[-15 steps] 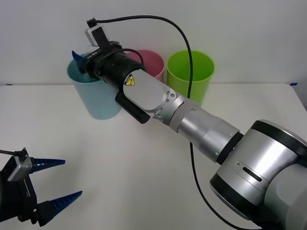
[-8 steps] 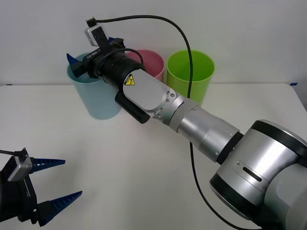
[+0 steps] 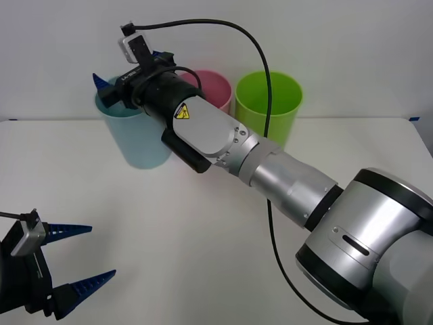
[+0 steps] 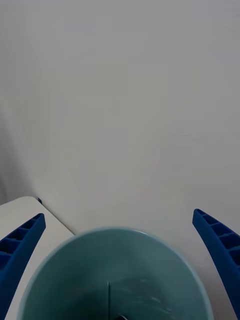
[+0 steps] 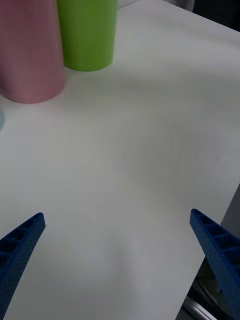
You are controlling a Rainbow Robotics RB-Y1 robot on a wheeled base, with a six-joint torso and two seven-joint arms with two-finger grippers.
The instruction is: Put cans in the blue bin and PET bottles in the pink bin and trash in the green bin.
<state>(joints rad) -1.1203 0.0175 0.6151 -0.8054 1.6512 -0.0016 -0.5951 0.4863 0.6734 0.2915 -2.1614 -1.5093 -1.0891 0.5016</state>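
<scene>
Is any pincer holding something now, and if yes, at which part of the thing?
Nothing is held. The right pincer is open over the blue bin; the left pincer is open and empty near the table's front edge.

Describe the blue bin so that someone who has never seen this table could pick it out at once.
On the white table, three tall cup-shaped bins stand in a row along the far edge by the wall. The blue bin is at the robot's left end, with the pink bin beside it and the green bin beyond. It alone is light blue, and the right gripper hangs over its rim, jaws open.
</scene>
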